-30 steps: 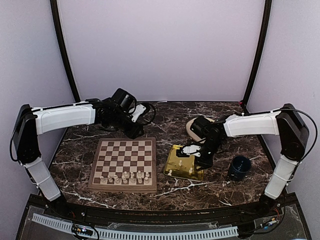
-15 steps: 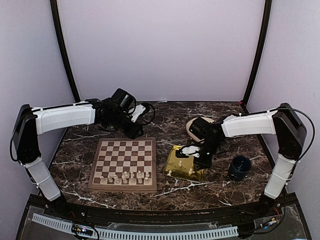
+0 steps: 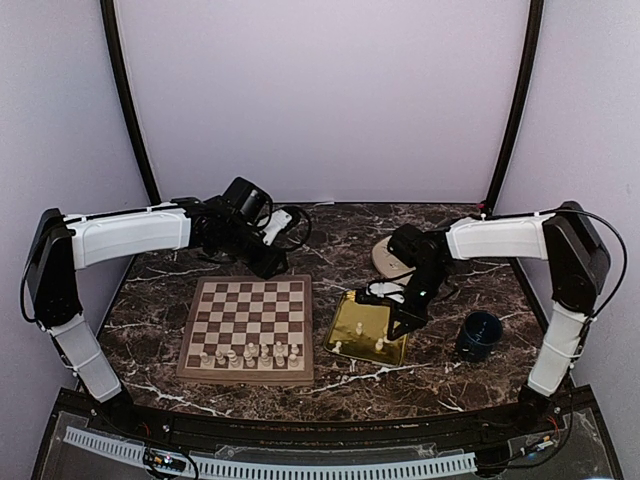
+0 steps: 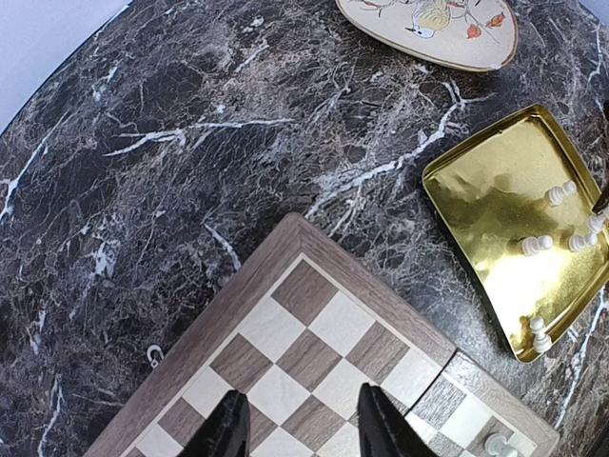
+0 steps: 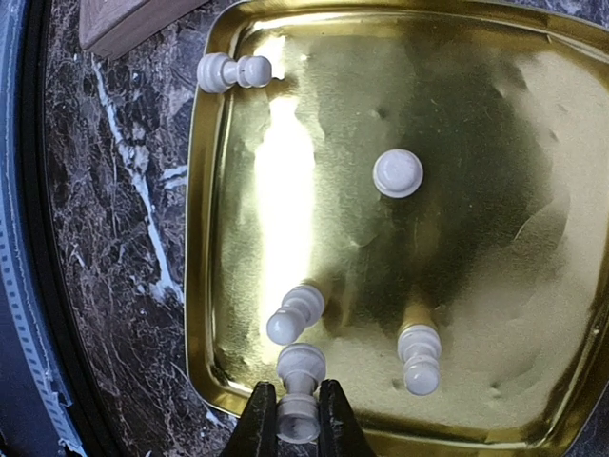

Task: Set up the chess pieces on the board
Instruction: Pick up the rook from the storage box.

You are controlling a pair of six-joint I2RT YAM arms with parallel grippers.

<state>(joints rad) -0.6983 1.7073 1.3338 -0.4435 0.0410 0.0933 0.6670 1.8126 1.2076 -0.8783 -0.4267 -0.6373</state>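
Right end effector (image 5: pixel 295 426) is low inside the shiny gold rectangular tray (image 5: pixel 197 238), its fingers pinched on one small cream-white pawn (image 5: pixel 301 366) close to the tray's rim. The grip looks firm, and the pawn's lower part shows beyond the fingertips. Four other loose pawns lie in the tray, the neighbour pawn (image 5: pixel 295 315) just beside the held one.

Left end effector (image 4: pixel 300 414) hangs open and empty over a corner of the square wooden chessboard (image 3: pixel 250 300). A row of cream pieces (image 3: pixel 250 352) stands along its near side.

Judgement: lift straight up to clear the neighbour and rim, then carry it to a free square.
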